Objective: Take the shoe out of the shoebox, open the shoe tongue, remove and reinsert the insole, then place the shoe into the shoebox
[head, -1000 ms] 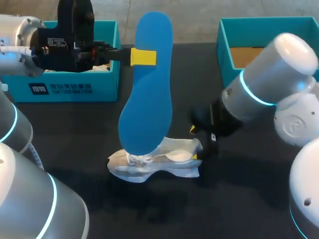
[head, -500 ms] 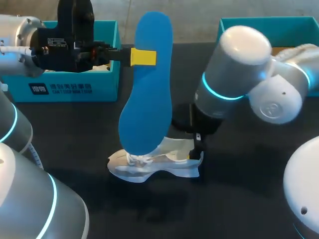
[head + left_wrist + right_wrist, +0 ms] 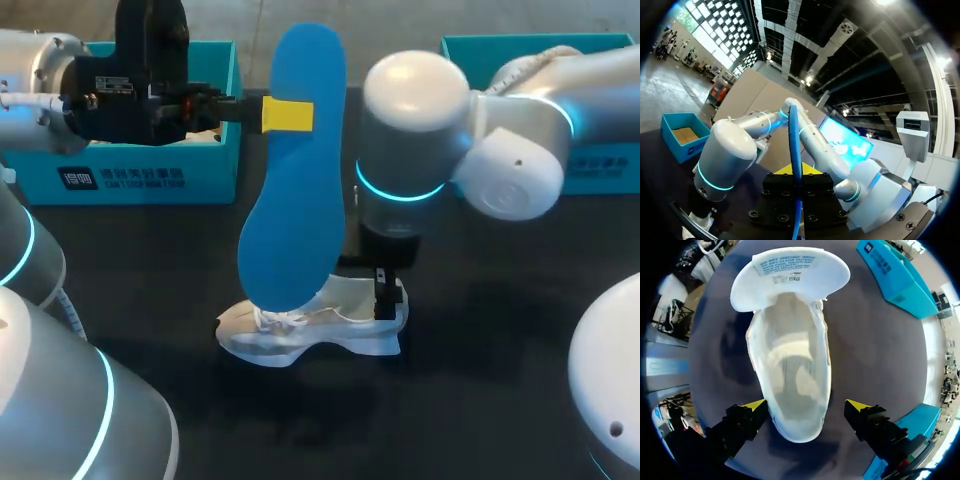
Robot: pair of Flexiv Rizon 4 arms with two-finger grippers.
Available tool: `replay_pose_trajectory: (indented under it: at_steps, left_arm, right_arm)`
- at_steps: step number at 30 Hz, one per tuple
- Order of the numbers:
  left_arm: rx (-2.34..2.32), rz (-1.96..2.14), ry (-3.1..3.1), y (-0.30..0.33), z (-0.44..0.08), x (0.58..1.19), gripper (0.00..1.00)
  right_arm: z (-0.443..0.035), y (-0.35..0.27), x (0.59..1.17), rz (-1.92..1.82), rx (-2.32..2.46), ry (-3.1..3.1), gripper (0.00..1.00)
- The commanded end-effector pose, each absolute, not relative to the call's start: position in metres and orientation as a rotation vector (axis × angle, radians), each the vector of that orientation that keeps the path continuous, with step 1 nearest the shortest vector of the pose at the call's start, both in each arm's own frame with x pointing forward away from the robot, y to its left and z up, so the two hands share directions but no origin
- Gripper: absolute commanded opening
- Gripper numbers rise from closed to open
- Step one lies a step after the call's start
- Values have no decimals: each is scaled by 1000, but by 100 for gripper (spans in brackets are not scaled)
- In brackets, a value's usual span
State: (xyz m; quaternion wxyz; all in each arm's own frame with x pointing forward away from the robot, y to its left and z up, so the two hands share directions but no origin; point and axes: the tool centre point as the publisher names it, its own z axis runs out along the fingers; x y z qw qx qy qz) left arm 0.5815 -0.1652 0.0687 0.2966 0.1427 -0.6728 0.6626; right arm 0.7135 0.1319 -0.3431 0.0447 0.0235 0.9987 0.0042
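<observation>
My left claw [image 3: 288,114] is clenched on the blue insole [image 3: 295,190], held upright above the white shoe [image 3: 320,325] in the middle of the bench [image 3: 480,380], while my right claw [image 3: 807,412] hangs released, straddling its heel.

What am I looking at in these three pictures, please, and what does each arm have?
This is a robot with two arms at a dark table. The head view looks down from above and behind the robot. Each round picture comes from a camera on one wrist, looking out along that arm's fingers. The left gripper is shut on a blue insole, held up in the air; the left wrist view sees it edge-on. A white shoe stands on the table with its tongue folded open. The right gripper is open, its yellow tips on either side of the heel. One teal box stands at the far left, another at the far right.
</observation>
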Motion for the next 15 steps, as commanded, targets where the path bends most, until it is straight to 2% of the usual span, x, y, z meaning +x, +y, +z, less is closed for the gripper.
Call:
replay_pose_trajectory:
  at_steps: [1, 15]
  left_arm:
    - [379, 1763, -1788, -166, 68, 581, 0]
    - [379, 1763, -1788, -166, 68, 581, 0]
  right_arm:
    - [-338, 132, 713, 4, 68, 3044, 100]
    - [-331, 149, 727, -8, 15, 3070, 100]
